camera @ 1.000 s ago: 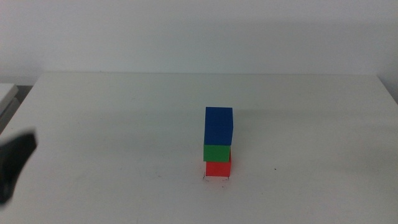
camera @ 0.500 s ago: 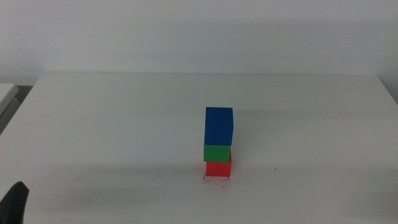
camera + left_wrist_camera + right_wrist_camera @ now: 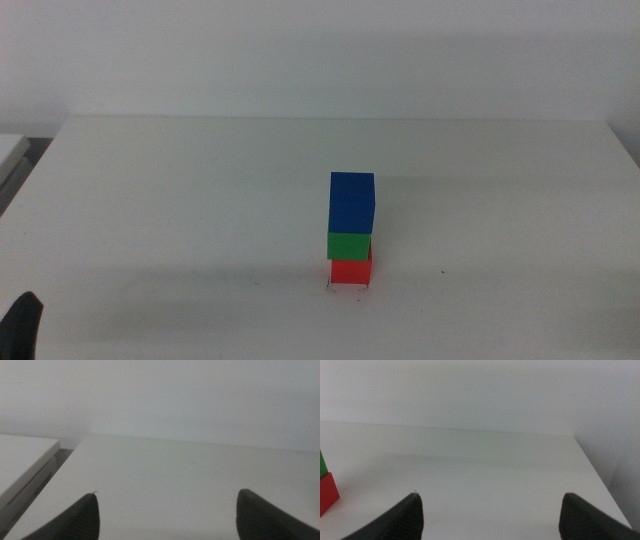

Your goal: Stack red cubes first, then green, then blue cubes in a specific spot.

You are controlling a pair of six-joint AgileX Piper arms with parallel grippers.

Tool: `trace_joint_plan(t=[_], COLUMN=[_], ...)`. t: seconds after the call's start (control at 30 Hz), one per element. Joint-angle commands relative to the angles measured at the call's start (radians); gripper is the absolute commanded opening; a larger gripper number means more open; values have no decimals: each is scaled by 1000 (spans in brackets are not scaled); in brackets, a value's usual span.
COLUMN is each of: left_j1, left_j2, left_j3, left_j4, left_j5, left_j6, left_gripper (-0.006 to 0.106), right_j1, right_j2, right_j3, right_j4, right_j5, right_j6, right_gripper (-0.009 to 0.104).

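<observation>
On the white worktop [image 3: 200, 200] stands one tower: blue cube [image 3: 352, 203] atop green cube [image 3: 350, 245] atop red cube [image 3: 351, 271], apparently on the pen-marked spot [image 3: 348, 288]. Left end effector [image 3: 165, 515] and right end effector [image 3: 490, 515] wait apart, jaws spread, empty.

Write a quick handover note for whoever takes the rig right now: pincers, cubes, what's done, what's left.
Left pincer: open, empty, parked at the table's near left edge.
Right pincer: open, empty, out of the middle view, looking at the stack from the side.
Cubes: red cube sits on the marked spot, green cube on it, blue cube on top. The stack stands upright and nothing touches it.
Done: all three stacked in order.
Left: nothing visible to do.
</observation>
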Motion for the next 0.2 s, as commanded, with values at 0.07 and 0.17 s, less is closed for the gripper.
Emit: trace_joint_plan(t=[0.07,0.17], left_j1=[1,1], left_j2=[-4,-4], left_j3=[1,1], left_j4=[7,7], left_j5=[-15,-18], left_j6=[-1,-1], left_gripper=[94,94], right_j1=[-8,-8], right_j2=[-5,-5], right_j3=[4,4], right_j4=[-5,-5], right_j5=[-11,-11], right_j6=[0,0], right_gripper=[93,93])
